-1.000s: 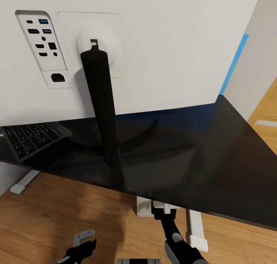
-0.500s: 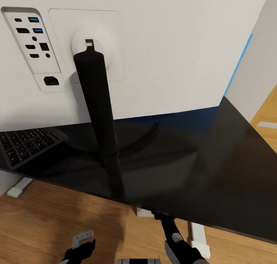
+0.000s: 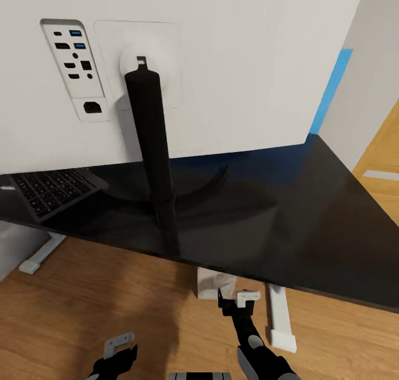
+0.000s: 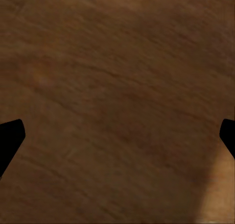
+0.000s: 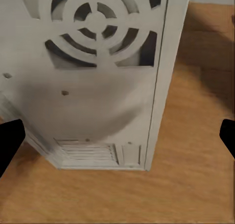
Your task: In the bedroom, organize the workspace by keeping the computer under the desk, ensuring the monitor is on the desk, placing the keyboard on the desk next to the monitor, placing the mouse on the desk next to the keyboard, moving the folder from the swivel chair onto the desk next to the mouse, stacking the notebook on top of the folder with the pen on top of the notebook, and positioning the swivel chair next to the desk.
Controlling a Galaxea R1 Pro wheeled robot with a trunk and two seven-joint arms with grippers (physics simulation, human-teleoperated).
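Step in hand: judging by the right arm held low in front of the glossy black desk top (image 3: 310,219), the job now is tucking the pale grey metal computer tower (image 5: 93,82) beneath it.
How to do it well: push on the flat panel, low and square, so the case slides on the floor rather than tipping; keep the forearm below the desk's near edge.
Right gripper (image 3: 237,302): fingers spread wide, nothing between them, pointed at the tower's vented rear face in the right wrist view; whether it touches the case is hard to tell.
Left gripper (image 3: 119,349): hangs low at the near left over the wooden plank floor (image 4: 117,87), jaws apart, empty.
Computer: box-shaped, matte, with a round concentric fan grille and small slotted vents; standing on the floor at the desk's near edge.
Monitor (image 3: 233,75): very wide flat panel, smooth white back with a port strip, on a slim black stand (image 3: 152,147) whose curved foot rests on the desk.
Keyboard (image 3: 52,191): thin silver-grey frame with dark keys, at the left, beside the stand and beneath the screen's lower edge.
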